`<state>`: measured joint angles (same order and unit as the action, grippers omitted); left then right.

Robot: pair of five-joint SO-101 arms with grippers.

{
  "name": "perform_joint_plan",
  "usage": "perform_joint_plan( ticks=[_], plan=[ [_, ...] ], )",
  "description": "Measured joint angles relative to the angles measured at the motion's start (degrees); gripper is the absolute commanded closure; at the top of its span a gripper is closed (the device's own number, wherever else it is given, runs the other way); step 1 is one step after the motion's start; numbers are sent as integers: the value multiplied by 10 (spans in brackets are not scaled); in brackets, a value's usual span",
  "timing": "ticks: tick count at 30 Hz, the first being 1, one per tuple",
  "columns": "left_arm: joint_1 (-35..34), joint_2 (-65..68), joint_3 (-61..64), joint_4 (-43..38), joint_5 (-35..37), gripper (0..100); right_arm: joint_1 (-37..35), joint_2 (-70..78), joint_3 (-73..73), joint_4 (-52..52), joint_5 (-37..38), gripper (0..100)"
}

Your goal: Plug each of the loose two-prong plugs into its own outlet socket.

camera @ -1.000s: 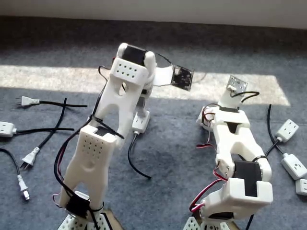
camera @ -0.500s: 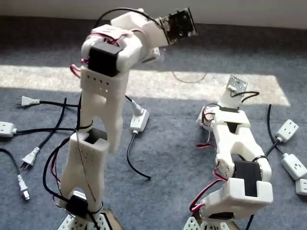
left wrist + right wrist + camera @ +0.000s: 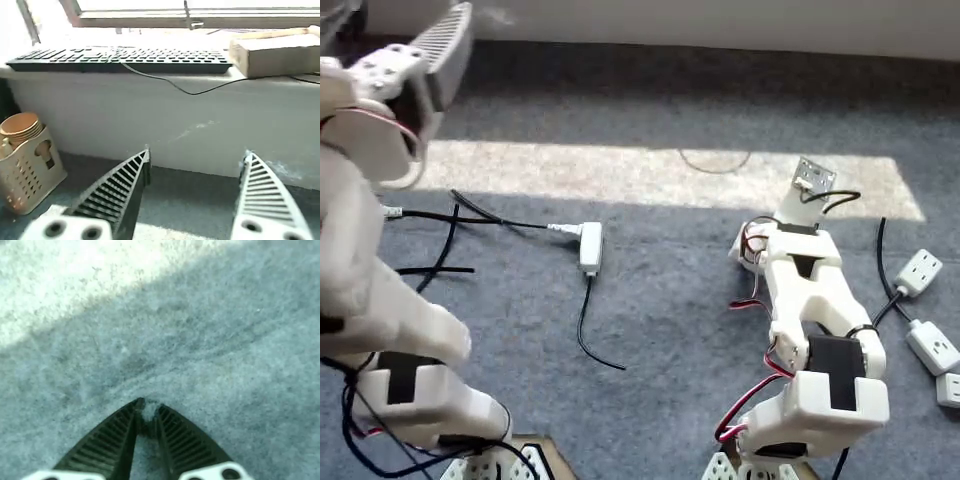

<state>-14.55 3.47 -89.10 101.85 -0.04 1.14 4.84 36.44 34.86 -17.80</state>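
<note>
Carpet point(image 3: 680, 300): the widest open floor lies right of the socket point(image 3: 590, 247), between it and the folded right arm point(image 3: 815, 300). There is more bare carpet beyond the socket, up through the sun band point(image 3: 620, 170) to the foot of the wall point(image 3: 720, 40).

Left of the socket: black cables point(image 3: 445, 240) cross one another, close by the left arm point(image 3: 370, 300), which stands tall at the frame's edge. The socket's own cord point(image 3: 585, 330) curls off toward the arm bases.

Far right of the socket, past the right arm: three outlets point(image 3: 920, 270) near the frame's edge, close together, cords attached.

Plug point(image 3: 563, 229): at the far-left corner of the socket and touching it, its cable leading away left. Cannot tell whether the prongs are seated.

Left gripper point(image 3: 197, 152): high up, well apart from the socket, facing the wall. Fingers spread wide, nothing between them. Beyond it is a ledge with a keyboard point(image 3: 120, 56) and a box point(image 3: 275, 47). A basket point(image 3: 25, 170) of cups sits on the floor at the wall.

Right gripper point(image 3: 149, 407): down at the carpet, right of the socket. Tips drawn almost together with only a sliver between, nothing held. Cannot tell whether the tips touch the pile or hang just above it.
</note>
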Motion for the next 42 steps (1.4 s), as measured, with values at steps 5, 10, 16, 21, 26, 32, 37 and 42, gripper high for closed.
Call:
perform_joint_plan(
  ticks=[5, 10, 16, 21, 26, 32, 37, 42],
  plan=[
    [-167, -36, 156, 2, 60, 723, -1, 0, -1, 0, 0, 892],
    [-250, -58, 418, 2, 75, 723, -33, 1, -44, 36, 0, 810],
    [-254, -91, 743, 0, 76, 723, -84, -13, -142, 155, 0, 810],
    [-254, -93, 924, -3, 91, 723, -159, -15, -238, 235, 0, 808],
    [-263, -93, 1037, -53, 105, 723, -251, 18, -287, 251, 0, 807],
    [-284, -93, 1102, -102, 107, 723, -321, 70, -316, 237, 0, 807],
    [-273, -93, 1167, -176, 108, 723, -378, 76, -344, 213, -1, 807],
    [-250, -93, 1210, -241, 108, 723, -422, 79, -344, 172, -2, 807]
  ],
)
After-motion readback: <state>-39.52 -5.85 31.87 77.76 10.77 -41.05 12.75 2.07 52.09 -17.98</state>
